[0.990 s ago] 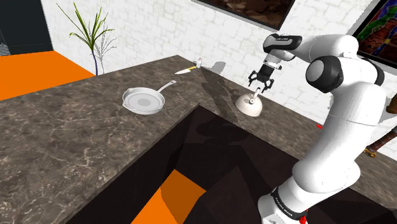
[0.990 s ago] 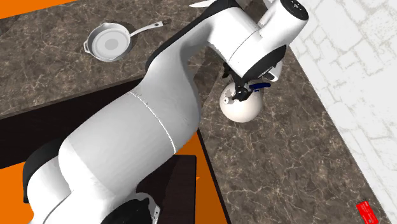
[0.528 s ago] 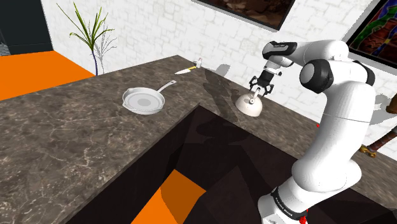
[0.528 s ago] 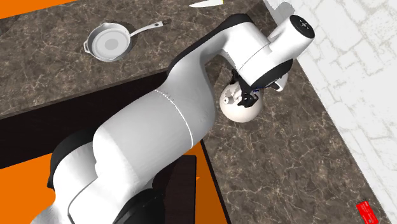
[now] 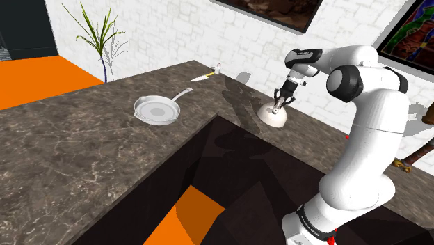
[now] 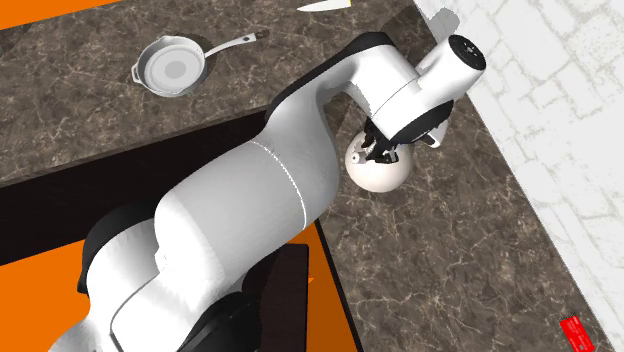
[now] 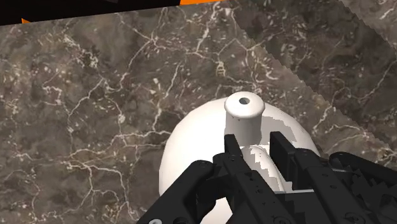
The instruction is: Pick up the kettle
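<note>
counter [image 5: 69, 139]: dark marbled stone, and everything here sits on it

frying pan [image 5: 157, 110]: pale, way over on the shoulder view's left and well apart from the action, so ignore it

knife [image 5: 203, 76]: little one near the back edge, between pan and kettle in that view

kettle [image 5: 272, 117]: white, squat and round, upright on the counter near the white brick wall [image 5: 174, 35], toward the shoulder view's right

spout [image 7: 245, 109]: stubby open-ended tube sticking up from the body, just ahead of the fingertips

gripper [image 7: 256, 147]: right down on the kettle's top. The 2 black fingers [image 7: 233, 147] are drawn in close, with a narrow white piece pinched between them. Handle or lid knob, can't tell which.

handling, imo: rigid smooth shell, so probably slippery. The body looks too wide and round for these jaws.

where to grab: that thin top piece looks like the only sane hold

weight: no idea if it's full. If the pinch is off-centre, I'd expect it to tip or swing when lifted.
</note>
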Motion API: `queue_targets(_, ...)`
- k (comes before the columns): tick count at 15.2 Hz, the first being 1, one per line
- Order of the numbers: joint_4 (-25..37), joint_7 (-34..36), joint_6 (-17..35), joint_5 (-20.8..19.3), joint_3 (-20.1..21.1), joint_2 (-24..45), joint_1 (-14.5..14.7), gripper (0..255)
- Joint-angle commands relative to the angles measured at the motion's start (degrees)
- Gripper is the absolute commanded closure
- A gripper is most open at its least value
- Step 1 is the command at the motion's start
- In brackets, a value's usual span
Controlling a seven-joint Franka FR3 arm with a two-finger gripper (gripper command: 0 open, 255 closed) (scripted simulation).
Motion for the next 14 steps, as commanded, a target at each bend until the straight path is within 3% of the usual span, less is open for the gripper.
queue_targets(1,-0.02,0.0,0.05,0.0,-0.01,0.04,-0.02,255)
queue_targets(6,0.15,0.06,-0.08,0.0,0.0,0.07,0.0,255)
queue_targets(14,4.64,0.98,-5.55,-0.56,-0.26,-1.08,-0.27,255)
